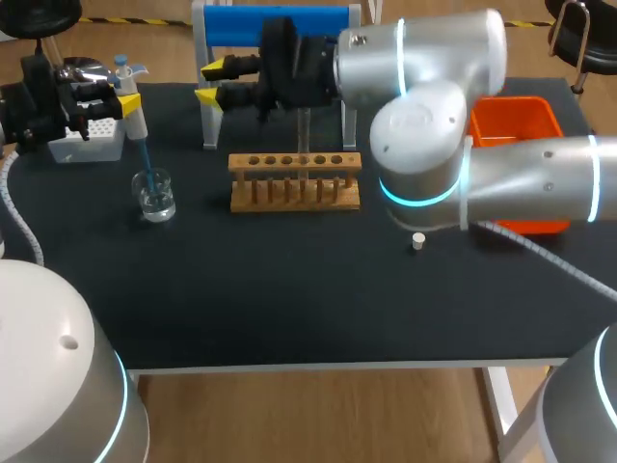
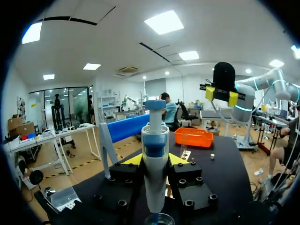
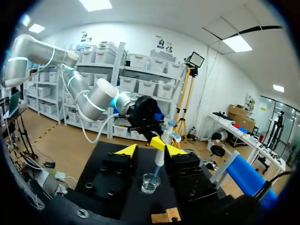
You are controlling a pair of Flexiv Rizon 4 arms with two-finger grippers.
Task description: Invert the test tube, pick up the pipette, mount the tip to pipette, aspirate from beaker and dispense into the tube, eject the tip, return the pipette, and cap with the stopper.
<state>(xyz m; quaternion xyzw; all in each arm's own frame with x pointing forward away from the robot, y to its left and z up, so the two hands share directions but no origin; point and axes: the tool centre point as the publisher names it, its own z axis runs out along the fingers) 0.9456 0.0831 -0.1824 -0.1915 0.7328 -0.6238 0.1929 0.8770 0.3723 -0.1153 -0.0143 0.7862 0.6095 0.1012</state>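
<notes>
Well, at nine o'clock on the desk [image 1: 289,309] the left pincer [image 1: 120,104] is clenched on the pipette [image 1: 135,116], which stands upright with its blue tip [image 1: 145,164] dipped into the beaker [image 1: 154,196]. The right pincer [image 1: 214,82] hangs released at twelve o'clock, fingers apart and holding nothing, beside the blue stand [image 1: 275,24]. Mid-desk, the rack [image 1: 294,188] carries one tube [image 1: 304,140], standing upright. A white stopper [image 1: 417,241] lies at four o'clock from the rack. An orange bin [image 1: 516,116] sits at two o'clock, and a tip box [image 1: 87,147] is just behind the beaker.
</notes>
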